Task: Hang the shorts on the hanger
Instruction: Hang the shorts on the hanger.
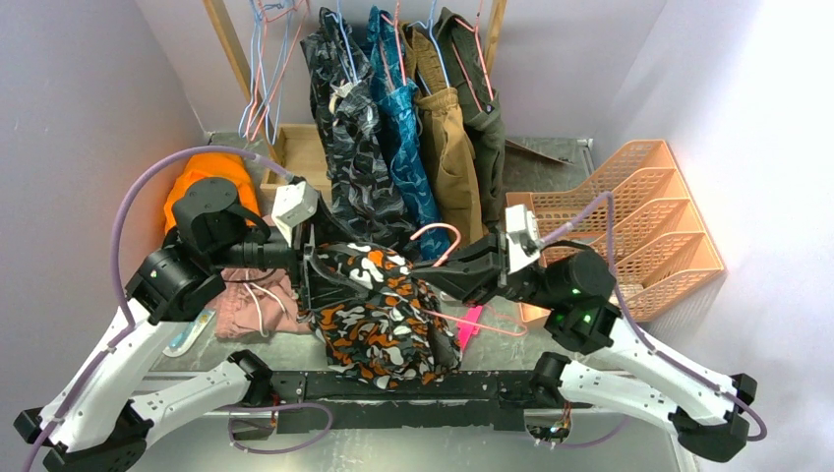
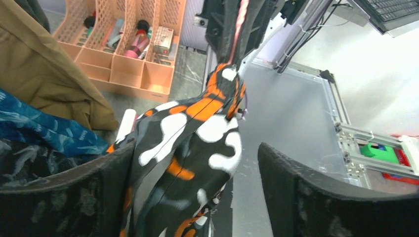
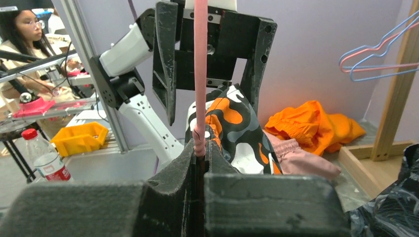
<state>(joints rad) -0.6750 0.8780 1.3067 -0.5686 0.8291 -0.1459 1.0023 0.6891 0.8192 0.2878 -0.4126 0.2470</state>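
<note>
The orange, black, white and grey camo shorts (image 1: 379, 315) hang in a bunch over the pink hanger (image 1: 440, 234) between the two arms, above the table's near edge. My right gripper (image 1: 445, 267) is shut on the hanger's wire (image 3: 200, 74), which rises straight up from its jaws (image 3: 200, 148). From the left, my left gripper (image 1: 313, 264) faces the shorts with its jaws wide open. In the left wrist view the shorts (image 2: 197, 128) hang between its fingers (image 2: 316, 192); the fabric brushes the left one and stands apart from the right one.
Dusty-pink shorts (image 1: 254, 300) and an orange garment (image 1: 202, 182) lie at the left. Several garments (image 1: 403, 128) hang from a rack at the back, with spare wire hangers (image 1: 266, 59) beside them. A peach file organizer (image 1: 639, 226) stands at the right. A wooden box (image 1: 300, 147) sits at the back.
</note>
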